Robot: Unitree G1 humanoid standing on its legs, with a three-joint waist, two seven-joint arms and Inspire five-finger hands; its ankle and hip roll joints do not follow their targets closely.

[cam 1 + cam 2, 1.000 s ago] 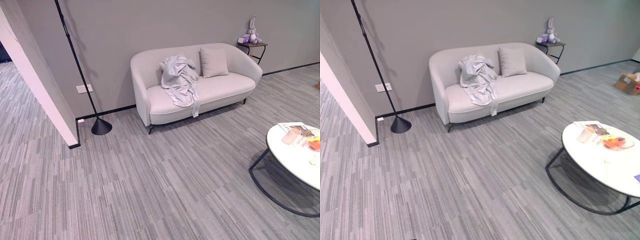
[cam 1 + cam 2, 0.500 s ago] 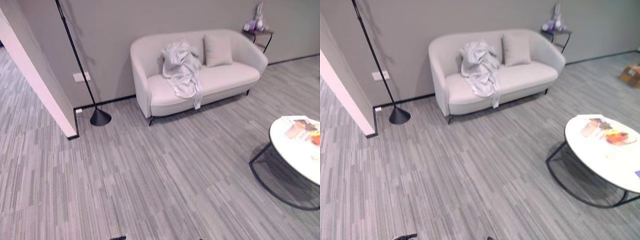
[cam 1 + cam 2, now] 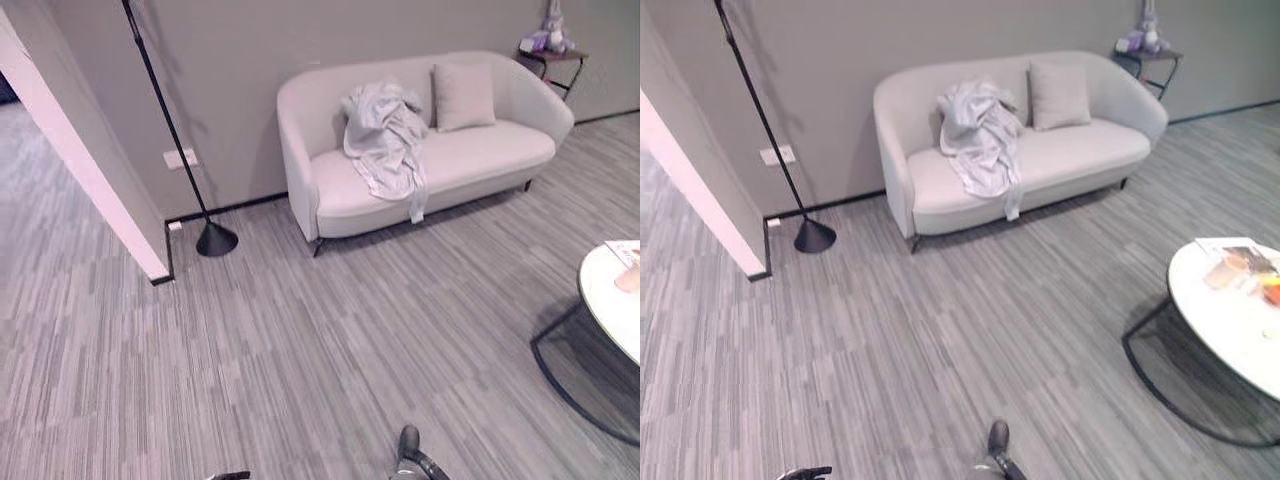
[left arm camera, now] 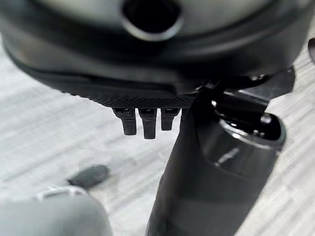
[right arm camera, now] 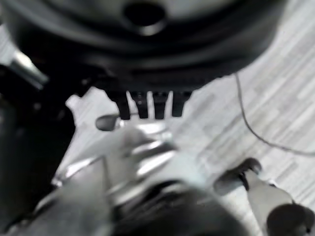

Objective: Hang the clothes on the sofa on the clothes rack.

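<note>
Grey striped carpet (image 3: 300, 340), pale sofa (image 3: 470, 160), crumpled clothes (image 3: 385, 140) draped on it

You're in a lounge or living-room setup: pale two-seat sofa (image 3: 1040, 150) with a cushion (image 3: 1058, 95) against a grey wall, round white coffee table (image 3: 1230, 330), small side table (image 3: 1150, 58) holding a plush toy (image 3: 1145, 25), grey carpet floor (image 3: 890, 350).
</note>
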